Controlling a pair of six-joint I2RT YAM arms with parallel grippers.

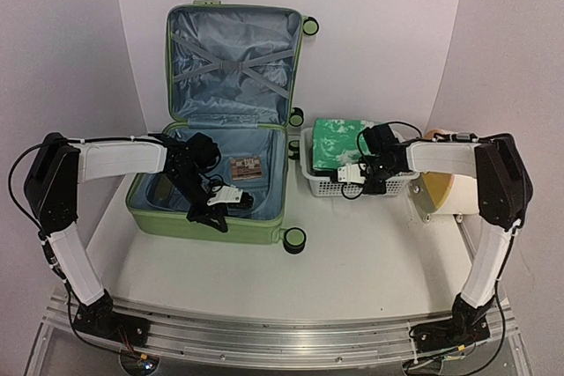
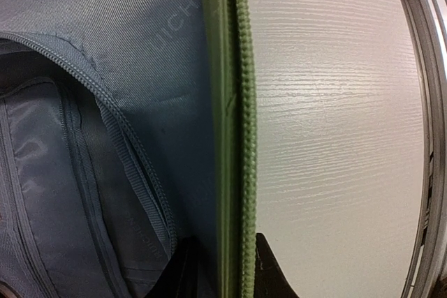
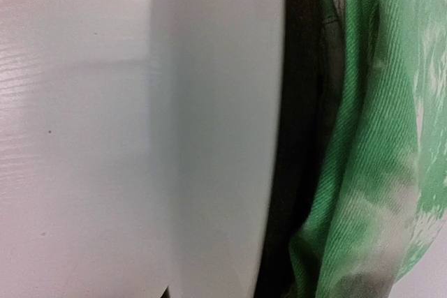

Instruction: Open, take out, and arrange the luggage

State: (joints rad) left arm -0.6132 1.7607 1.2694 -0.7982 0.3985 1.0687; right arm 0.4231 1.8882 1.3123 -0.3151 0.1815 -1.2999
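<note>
The white counter (image 1: 352,261) carries everything. On its left half lies the light-green suitcase (image 1: 176,217), wide open: the base rests flat on the counter and the lid stands up behind it, showing grey-blue lining and crossed straps (image 1: 231,68). Black wheels with green hubs (image 1: 294,239) stick out along its right side.

To the right of the suitcase, just beside its wheels, stands a white mesh basket (image 1: 322,187) holding a green-and-white patterned cloth (image 1: 339,143). Right of the basket, partly behind the right arm, is a cream cylinder (image 1: 445,200) with an orange-yellow face.

Inside the suitcase base lies a small brownish rectangular packet (image 1: 245,169).

The left gripper (image 1: 210,215) is down at the near wall of the suitcase base. In the wrist view its dark fingers (image 2: 269,273) sit one on each side of the green zipped rim, pinching it.

The right gripper (image 1: 354,173) is at the middle of the basket's near rim. The wrist view puts the white rim where the fingers meet, apparently pinched, though the fingers barely show.
</note>
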